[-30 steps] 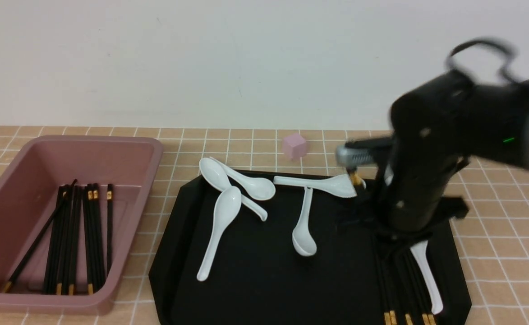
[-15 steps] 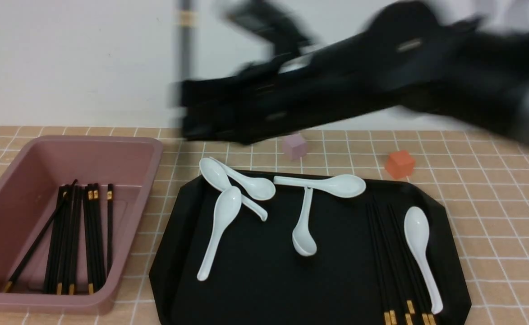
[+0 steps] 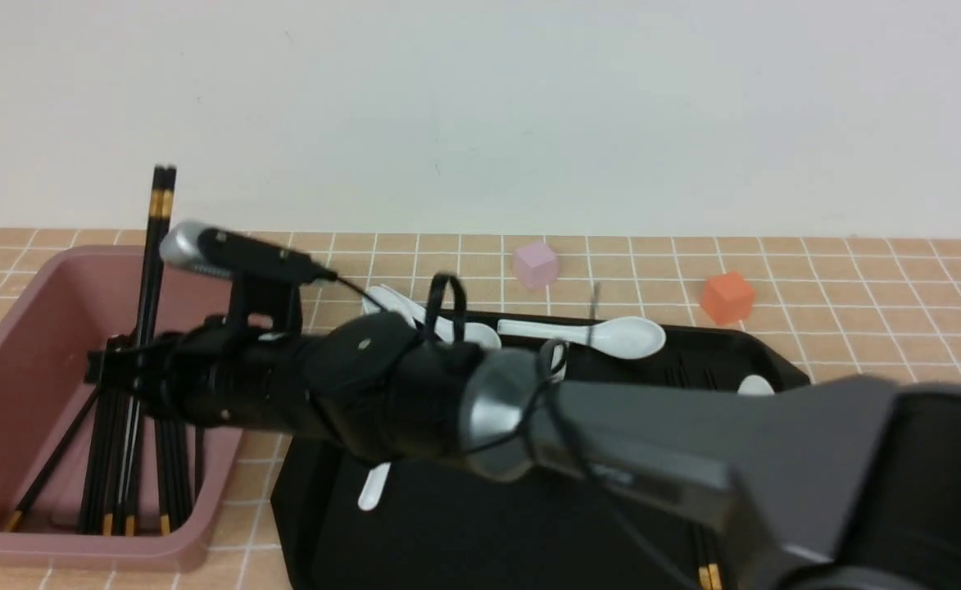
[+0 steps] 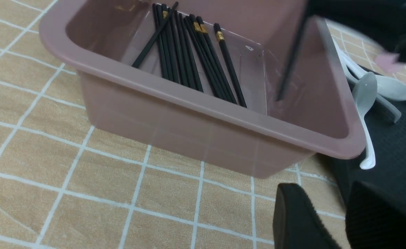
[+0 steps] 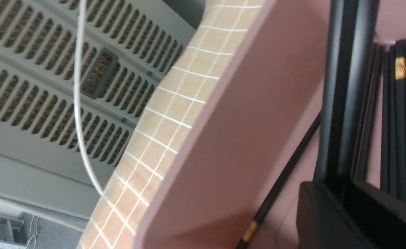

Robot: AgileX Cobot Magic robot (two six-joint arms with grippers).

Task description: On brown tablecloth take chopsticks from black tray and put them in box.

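Note:
My right gripper (image 3: 120,366) reaches across to the left and hangs over the pinkish-brown box (image 3: 38,328). It is shut on two black chopsticks (image 3: 155,246) held nearly upright, gold bands at the top, thin ends down inside the box. The right wrist view shows these held chopsticks (image 5: 348,86) between my right gripper's (image 5: 341,188) jaws. Several chopsticks (image 3: 132,459) lie flat in the box, also in the left wrist view (image 4: 189,52). A few chopsticks' gold ends (image 3: 705,576) show on the black tray (image 3: 480,524). My left gripper (image 4: 322,195) is open and empty, low over the brown tablecloth (image 4: 85,193) by the box's corner.
Several white spoons lie on the tray, one at its far edge (image 3: 611,336); most are hidden by my right arm (image 3: 611,426). A pink cube (image 3: 535,264) and an orange cube (image 3: 726,297) sit on the cloth behind the tray. A wall rises behind the table.
My right arm lifted from the tray's right side with the chopsticks, swung left across the table and now holds them upright over the box.

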